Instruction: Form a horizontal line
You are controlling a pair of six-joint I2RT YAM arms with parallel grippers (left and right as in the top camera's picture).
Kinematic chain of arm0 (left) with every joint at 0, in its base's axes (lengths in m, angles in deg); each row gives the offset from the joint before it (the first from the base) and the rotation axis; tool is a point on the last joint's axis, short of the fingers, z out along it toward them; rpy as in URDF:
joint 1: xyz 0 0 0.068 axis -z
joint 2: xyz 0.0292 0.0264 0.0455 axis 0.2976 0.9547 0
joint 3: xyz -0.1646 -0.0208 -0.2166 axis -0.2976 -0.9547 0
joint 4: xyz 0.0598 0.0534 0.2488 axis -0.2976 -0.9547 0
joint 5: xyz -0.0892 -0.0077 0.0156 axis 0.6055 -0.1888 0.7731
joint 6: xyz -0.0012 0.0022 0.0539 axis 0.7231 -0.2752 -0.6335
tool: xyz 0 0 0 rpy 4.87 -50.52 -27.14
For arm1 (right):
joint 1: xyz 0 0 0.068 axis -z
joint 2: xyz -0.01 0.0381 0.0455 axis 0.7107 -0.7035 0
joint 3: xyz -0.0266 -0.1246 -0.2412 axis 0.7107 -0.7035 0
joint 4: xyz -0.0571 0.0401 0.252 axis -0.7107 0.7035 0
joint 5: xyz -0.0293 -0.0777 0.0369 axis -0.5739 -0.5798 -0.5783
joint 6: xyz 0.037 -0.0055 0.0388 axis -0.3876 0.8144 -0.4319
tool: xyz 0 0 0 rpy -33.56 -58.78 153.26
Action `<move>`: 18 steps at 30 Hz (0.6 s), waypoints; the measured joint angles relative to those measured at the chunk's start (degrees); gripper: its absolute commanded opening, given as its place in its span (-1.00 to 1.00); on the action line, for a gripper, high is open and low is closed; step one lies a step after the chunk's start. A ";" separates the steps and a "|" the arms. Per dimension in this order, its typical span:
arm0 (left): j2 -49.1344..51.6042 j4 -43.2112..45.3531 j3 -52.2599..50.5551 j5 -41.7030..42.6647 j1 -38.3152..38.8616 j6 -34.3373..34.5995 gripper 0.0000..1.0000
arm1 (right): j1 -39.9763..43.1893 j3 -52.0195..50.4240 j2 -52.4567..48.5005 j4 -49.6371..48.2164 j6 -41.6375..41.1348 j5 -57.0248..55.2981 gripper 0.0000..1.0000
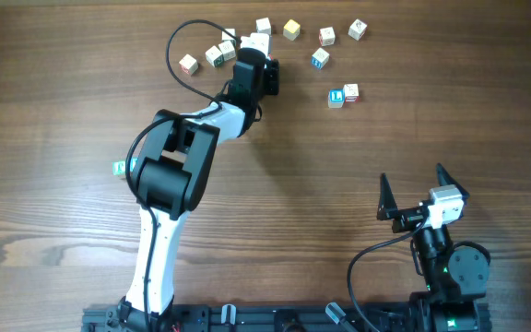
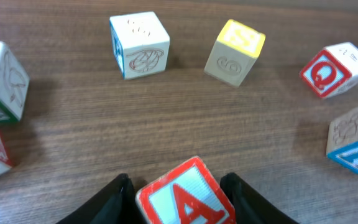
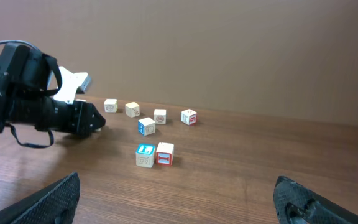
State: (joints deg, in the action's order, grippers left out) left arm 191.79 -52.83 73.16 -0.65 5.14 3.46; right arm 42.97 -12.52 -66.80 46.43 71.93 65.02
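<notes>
Task is barely begun. The horizontal line (image 1: 343,95) is so far just two small pale wooden letter cubes touching side by side, a blue-faced L cube (image 1: 336,97) and a red-faced cube (image 1: 350,92), right of centre on the dark wood-grain worktop (image 1: 63,101) and slightly askew. About nine more loose pale letter cubes (image 1: 290,29) lie scattered along the far side, none joined to the pair. One further cube (image 1: 118,167) peeks out at the left beside the left arm. The left gripper (image 2: 179,183) is at the far scatter, jaws flanking a red-bordered A cube (image 2: 188,199); cannot tell if they pinch it or only bracket it. The right gripper (image 1: 412,173) hangs near right, jaws spread wide, holding nothing. Left to do, by my read: carry the A cube and a couple more over to the pair and butt them edge to edge.
</notes>
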 measured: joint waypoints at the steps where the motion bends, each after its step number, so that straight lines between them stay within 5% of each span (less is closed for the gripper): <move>1: -0.57 -1.44 0.00 -0.15 -0.02 0.02 -0.11 | 0.00 0.00 0.00 -0.02 0.02 0.00 1.00; 13: -21.92 -30.67 0.35 -1.53 -3.23 -0.02 -0.06 | 0.00 0.00 0.00 0.00 0.02 0.00 1.00; 14: -23.56 -33.00 0.39 -1.53 -3.54 0.00 0.04 | 0.00 0.00 0.00 -0.02 0.02 0.00 1.00; 18: -29.64 -39.63 0.42 -1.38 -4.44 -0.15 1.00 | 0.00 0.00 0.00 0.00 0.02 0.00 0.99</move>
State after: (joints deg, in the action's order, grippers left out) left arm 162.16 -92.46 73.57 -2.03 0.71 3.31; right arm 42.97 -12.52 -66.80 46.43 71.96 65.02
